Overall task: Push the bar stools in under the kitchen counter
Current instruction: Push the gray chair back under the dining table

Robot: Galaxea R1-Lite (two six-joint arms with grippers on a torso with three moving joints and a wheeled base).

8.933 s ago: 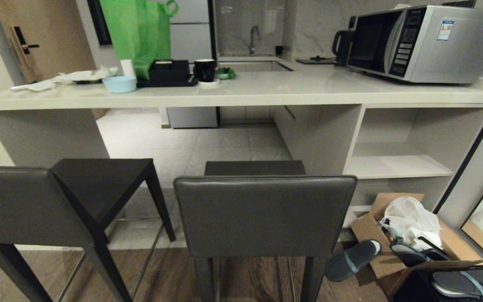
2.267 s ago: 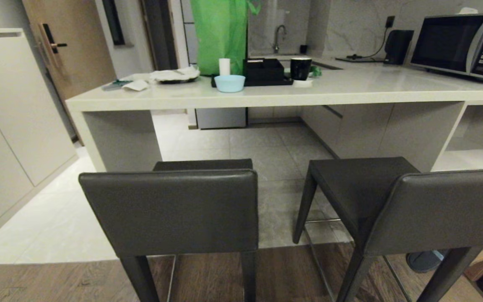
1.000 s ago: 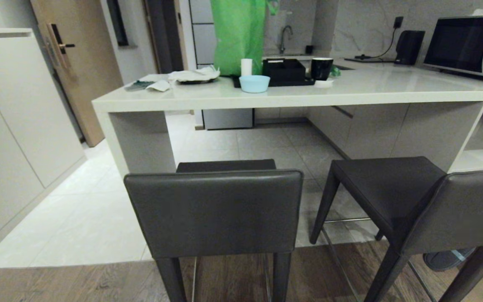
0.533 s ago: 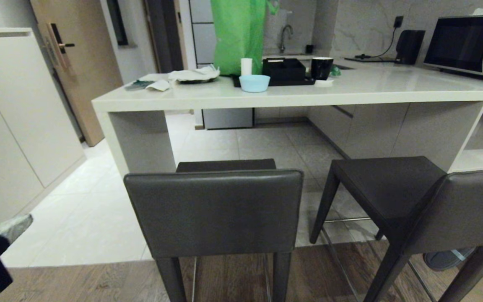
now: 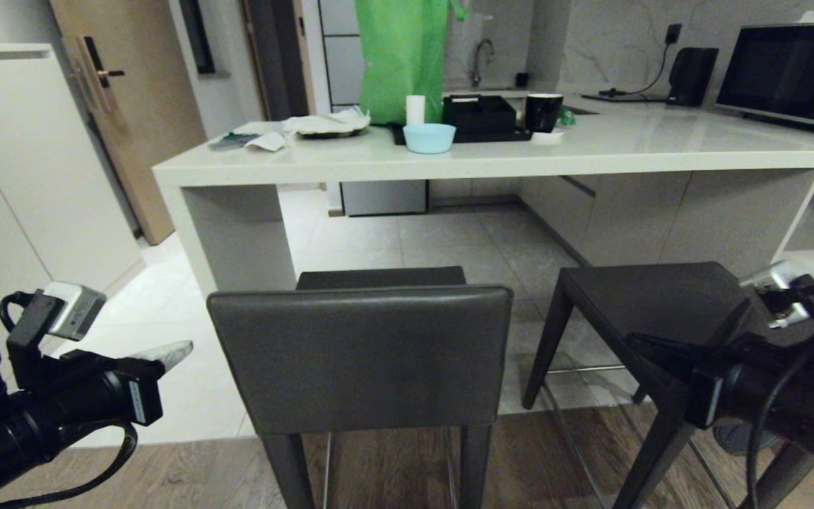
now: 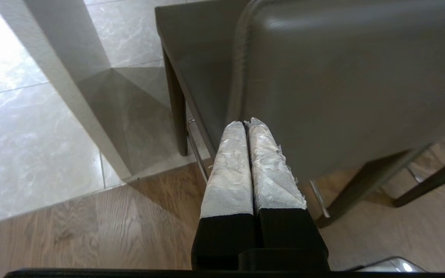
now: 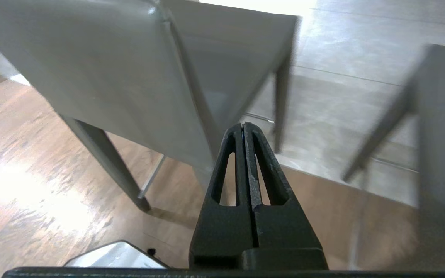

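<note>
Neither bar stool [image 5: 360, 357] is under the counter [image 5: 449, 159] yet. Left gripper [image 5: 167, 351], clenched empty at 9 o'clock; right gripper [image 5: 644, 344], clenched empty, at 3 o'clock.

Home kitchen: microwave [image 5: 788, 71], sink tap [image 5: 478, 60].

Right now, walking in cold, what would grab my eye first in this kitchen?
Probably the two dark bar stools: the left stool squarely facing the pale kitchen counter, the right stool turned askew beside it, neither tucked under. Next, the robot's arms low at either side, left gripper and right gripper both shut. A bright green bag stands out on the counter.
</note>
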